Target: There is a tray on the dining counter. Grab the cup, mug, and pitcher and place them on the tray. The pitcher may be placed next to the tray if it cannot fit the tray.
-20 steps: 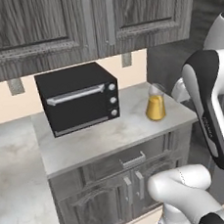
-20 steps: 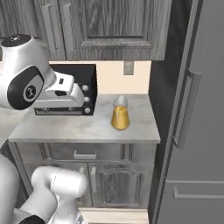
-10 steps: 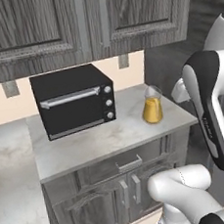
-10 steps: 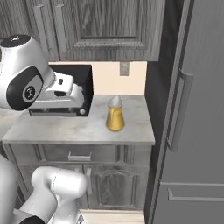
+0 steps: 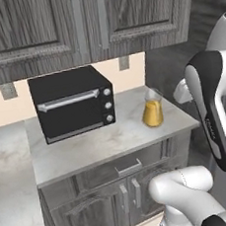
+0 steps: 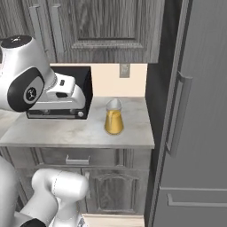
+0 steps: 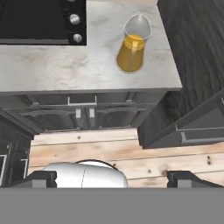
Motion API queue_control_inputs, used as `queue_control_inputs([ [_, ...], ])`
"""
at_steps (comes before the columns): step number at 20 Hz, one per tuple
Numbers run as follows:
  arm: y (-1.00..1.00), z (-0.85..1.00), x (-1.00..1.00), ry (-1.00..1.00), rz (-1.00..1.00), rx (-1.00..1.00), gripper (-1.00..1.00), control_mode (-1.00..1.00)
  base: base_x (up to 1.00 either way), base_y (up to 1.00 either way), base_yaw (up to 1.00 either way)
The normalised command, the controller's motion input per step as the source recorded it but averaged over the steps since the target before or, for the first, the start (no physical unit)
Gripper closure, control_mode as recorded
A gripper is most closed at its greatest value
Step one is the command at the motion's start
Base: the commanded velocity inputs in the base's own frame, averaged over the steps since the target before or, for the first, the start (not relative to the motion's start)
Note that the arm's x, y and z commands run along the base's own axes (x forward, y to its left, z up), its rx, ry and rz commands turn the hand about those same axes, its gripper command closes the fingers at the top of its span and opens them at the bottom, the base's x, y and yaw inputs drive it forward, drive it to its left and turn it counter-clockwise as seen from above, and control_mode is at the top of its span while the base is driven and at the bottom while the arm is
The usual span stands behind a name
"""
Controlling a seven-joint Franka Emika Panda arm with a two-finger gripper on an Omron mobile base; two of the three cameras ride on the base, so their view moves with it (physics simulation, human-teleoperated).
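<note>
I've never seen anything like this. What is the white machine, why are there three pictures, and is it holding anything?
The white shape with dark joints is a robot arm on a base that can drive, in a computer-rendered kitchen. Two pictures come from cameras riding on that base, one behind the arm to its left, one to its right, so they show the same corner from two sides. The third comes from a camera on the hand, looking down along the end effector; the two dark tips at its bottom are its fingers, spread wide with nothing between them.

On the pale stone counter stand a black toaster oven and, apart from it to the right, an upright clear pitcher with orange-yellow liquid in its lower half. Grey cabinets hang above. The arm is away from the pitcher, not touching it.
</note>
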Motion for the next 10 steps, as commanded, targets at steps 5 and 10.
queue_control_inputs([
  [5,0.00,-0.32,0.28,0.03,0.00,0.00,-1.00,-1.00,0.07,0.00,0.00],
  [10,0.00,-0.44,0.29,0.04,0.00,0.00,-1.00,-1.00,0.00,0.00,0.00],
])
